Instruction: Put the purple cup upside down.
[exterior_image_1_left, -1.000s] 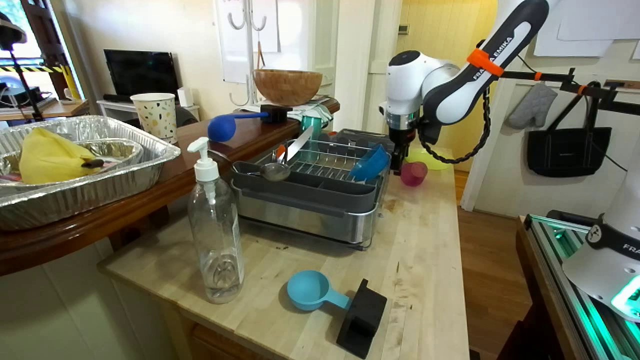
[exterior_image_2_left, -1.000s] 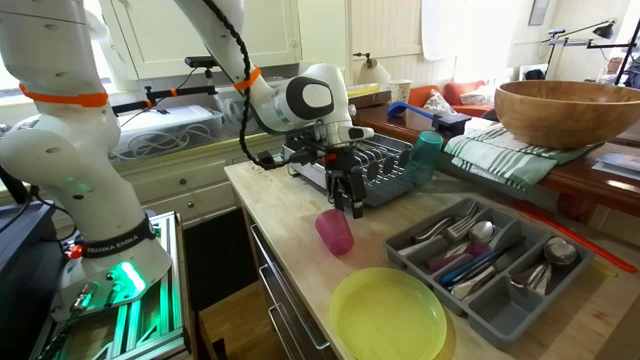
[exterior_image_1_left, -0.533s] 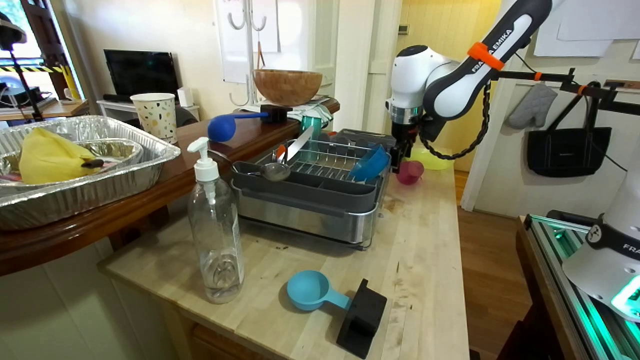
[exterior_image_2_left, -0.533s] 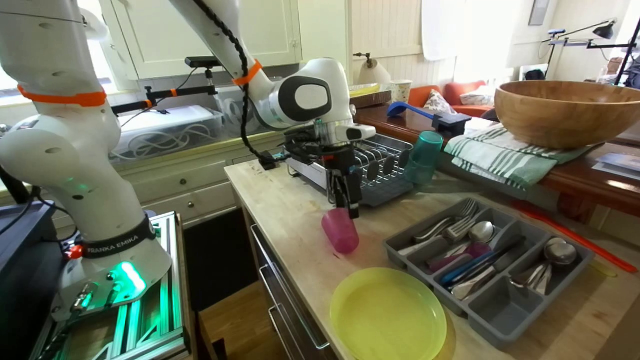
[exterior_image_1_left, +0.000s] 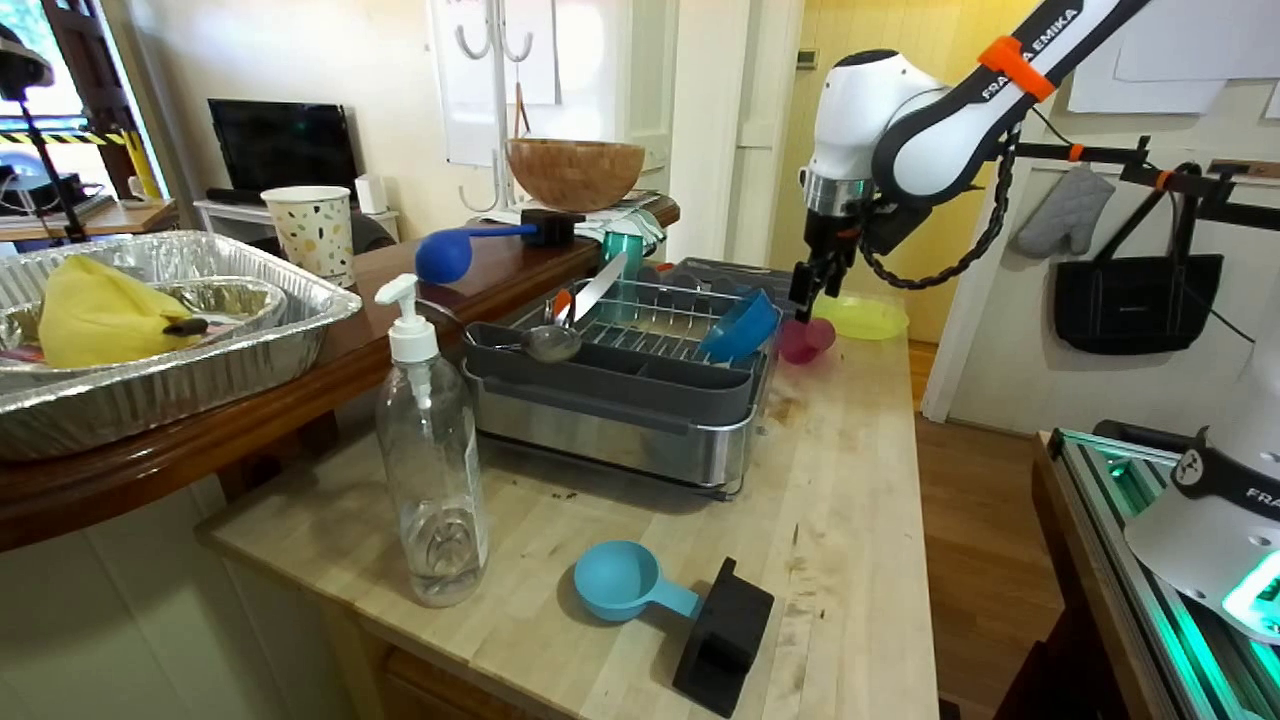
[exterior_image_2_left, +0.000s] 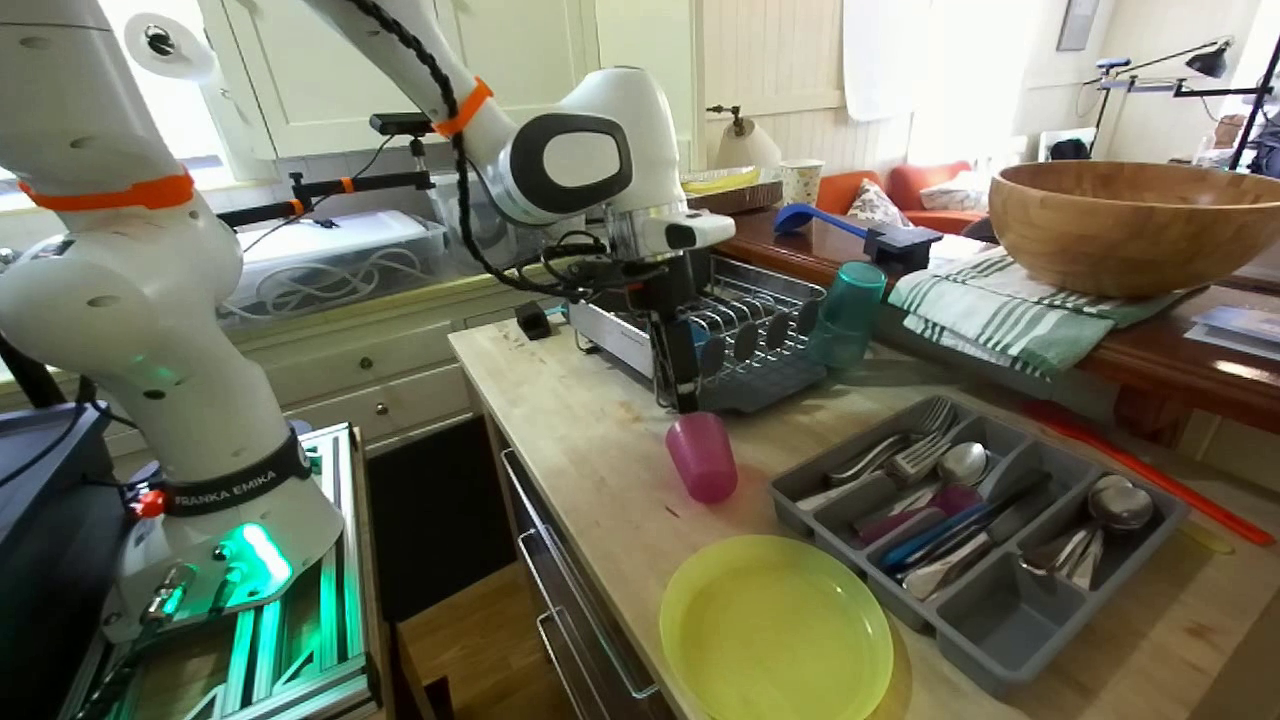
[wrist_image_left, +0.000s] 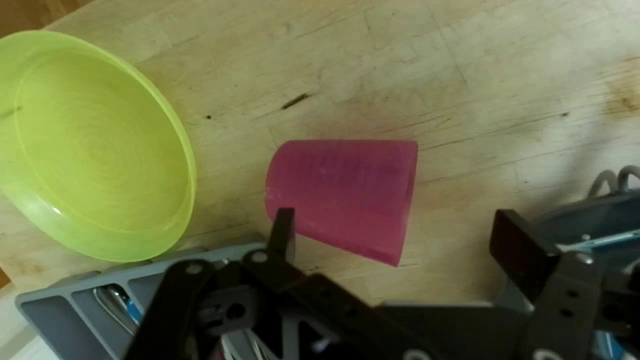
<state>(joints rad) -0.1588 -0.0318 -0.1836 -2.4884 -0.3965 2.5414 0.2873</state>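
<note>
The purple cup (wrist_image_left: 345, 195) lies on its side on the wooden table, its wide mouth to the right in the wrist view. In an exterior view the cup (exterior_image_1_left: 806, 341) shows beside the end of the dish rack; in an exterior view the cup (exterior_image_2_left: 703, 458) sits just below the fingertips. My gripper (wrist_image_left: 395, 220) is open, with its fingers far apart and nothing gripped. One fingertip (wrist_image_left: 284, 220) overlaps the cup's base end in the wrist view; the other stands beyond the mouth end. Whether that finger touches the cup I cannot tell.
A yellow-green bowl (exterior_image_2_left: 775, 630) and a grey cutlery tray (exterior_image_2_left: 1020, 610) flank the cup. The dish rack (exterior_image_1_left: 600, 440) holds a blue cup (exterior_image_1_left: 740, 325). A clear pump bottle (exterior_image_1_left: 440, 500) and a light-blue scoop (exterior_image_1_left: 620, 580) stand farther along the table.
The gripper has risen and swung back from the cup. The cup has shifted sideways on the table towards the dish rack and cutlery tray, still on its side.
</note>
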